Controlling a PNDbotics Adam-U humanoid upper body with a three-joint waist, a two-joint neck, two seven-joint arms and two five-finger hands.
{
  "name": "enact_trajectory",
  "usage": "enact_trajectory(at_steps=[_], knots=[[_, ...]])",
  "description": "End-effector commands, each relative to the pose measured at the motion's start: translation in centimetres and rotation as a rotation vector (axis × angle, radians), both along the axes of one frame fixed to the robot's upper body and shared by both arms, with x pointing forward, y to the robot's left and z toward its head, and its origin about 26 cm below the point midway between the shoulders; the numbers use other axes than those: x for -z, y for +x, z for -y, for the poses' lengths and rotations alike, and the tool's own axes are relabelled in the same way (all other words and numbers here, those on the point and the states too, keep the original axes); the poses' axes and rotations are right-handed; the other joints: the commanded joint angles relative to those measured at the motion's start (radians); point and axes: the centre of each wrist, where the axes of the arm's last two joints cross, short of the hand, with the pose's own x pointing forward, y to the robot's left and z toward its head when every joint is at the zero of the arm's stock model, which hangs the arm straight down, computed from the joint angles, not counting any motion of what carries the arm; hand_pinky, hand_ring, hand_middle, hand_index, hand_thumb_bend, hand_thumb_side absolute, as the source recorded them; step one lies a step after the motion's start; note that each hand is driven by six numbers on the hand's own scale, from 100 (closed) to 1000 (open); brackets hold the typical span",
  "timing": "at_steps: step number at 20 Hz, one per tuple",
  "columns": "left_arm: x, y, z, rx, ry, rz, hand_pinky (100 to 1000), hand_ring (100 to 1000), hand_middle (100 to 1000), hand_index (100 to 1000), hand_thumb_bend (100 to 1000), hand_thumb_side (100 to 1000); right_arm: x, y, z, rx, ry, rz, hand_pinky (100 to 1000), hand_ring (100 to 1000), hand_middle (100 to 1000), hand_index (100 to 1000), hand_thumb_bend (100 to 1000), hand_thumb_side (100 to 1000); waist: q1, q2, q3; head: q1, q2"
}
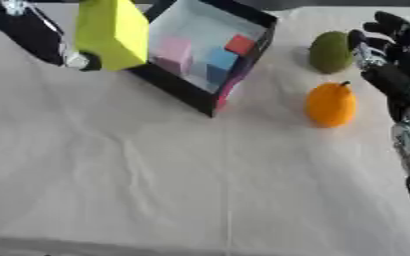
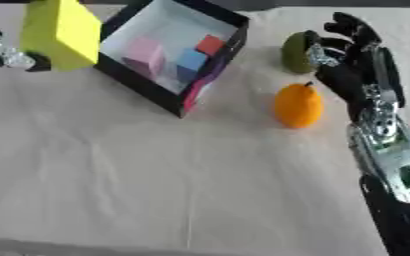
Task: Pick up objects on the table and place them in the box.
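Note:
A large yellow block (image 1: 112, 31) is held up at the top left, beside the left wall of the black box (image 1: 178, 87); my left hand (image 1: 77, 60) is shut on it from the left. Inside the white-lined box lie a pink block (image 1: 173, 50), a blue block (image 1: 219, 61) and a red block (image 1: 240, 44). An orange fruit (image 1: 331, 105) stands on the cloth right of the box, a green fruit (image 1: 329, 52) behind it. My right hand (image 2: 348, 55) hangs open just right of the green fruit, fingers spread, holding nothing.
A pale cloth (image 1: 200, 185) covers the table, with a wide bare stretch in front of the box and fruits. The box sits askew, one corner pointing toward me. My right forearm (image 2: 392, 160) runs down the right edge.

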Motion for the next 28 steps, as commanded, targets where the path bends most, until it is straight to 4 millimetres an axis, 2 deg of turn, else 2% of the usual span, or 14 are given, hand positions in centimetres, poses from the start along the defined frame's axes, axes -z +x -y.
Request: enact_trajectory(at_steps=[1, 4, 7, 9, 12, 15, 19, 25, 28], knots=[[-1.0, 1.8, 1.5, 0.012, -0.025, -0.021, 443, 546, 476, 487, 411, 100, -1.3, -0.1, 0.2, 0.002, -0.005, 0.044, 799, 760, 756, 844, 332, 259, -0.006, -0.023, -0.003, -0.002, -0.012], [-1.1, 5.4, 3.1, 0.025, -0.049, -0.034, 444, 545, 481, 493, 407, 100, -1.6, -0.2, -0.2, -0.011, 0.006, 0.051, 798, 760, 756, 844, 331, 260, -0.015, -0.016, -0.012, 0.004, -0.024], [-0.4, 9.5, 4.3, 0.002, -0.059, -0.025, 460, 560, 495, 505, 428, 100, -1.8, -0.1, -0.7, -0.024, 0.019, 0.056, 798, 760, 756, 844, 329, 262, -0.024, -0.010, -0.020, 0.013, -0.031], [0.4, 11.7, 4.8, -0.016, -0.036, -0.005, 470, 568, 502, 509, 449, 100, -1.9, -0.1, -1.0, -0.033, 0.024, 0.059, 798, 760, 756, 844, 329, 262, -0.028, -0.007, -0.025, 0.016, -0.033], [1.6, 14.2, 4.7, -0.044, -0.039, 0.012, 462, 565, 501, 507, 433, 100, -2.1, -0.1, -1.4, -0.048, 0.027, 0.063, 798, 760, 756, 844, 326, 263, -0.032, -0.004, -0.033, 0.021, -0.039], [2.3, 15.7, 4.5, -0.074, -0.067, 0.046, 469, 572, 507, 525, 459, 100, -2.1, -0.1, -1.6, -0.056, 0.030, 0.063, 798, 760, 755, 844, 325, 263, -0.035, -0.002, -0.039, 0.026, -0.048], [3.4, 17.3, 4.2, -0.110, -0.082, 0.100, 506, 610, 549, 581, 560, 100, -2.3, -0.1, -1.9, -0.066, 0.032, 0.067, 798, 760, 755, 844, 324, 263, -0.038, 0.003, -0.050, 0.032, -0.055], [5.5, 18.4, 3.8, -0.133, -0.031, 0.065, 637, 736, 697, 742, 706, 100, -2.6, -0.2, -2.3, -0.077, 0.037, 0.076, 798, 761, 755, 844, 322, 263, -0.037, 0.006, -0.059, 0.035, -0.052], [6.1, 18.8, 3.5, -0.152, -0.011, 0.049, 660, 763, 740, 824, 756, 166, -2.6, -0.1, -2.4, -0.079, 0.038, 0.077, 798, 761, 755, 844, 321, 263, -0.037, 0.006, -0.060, 0.034, -0.050]])
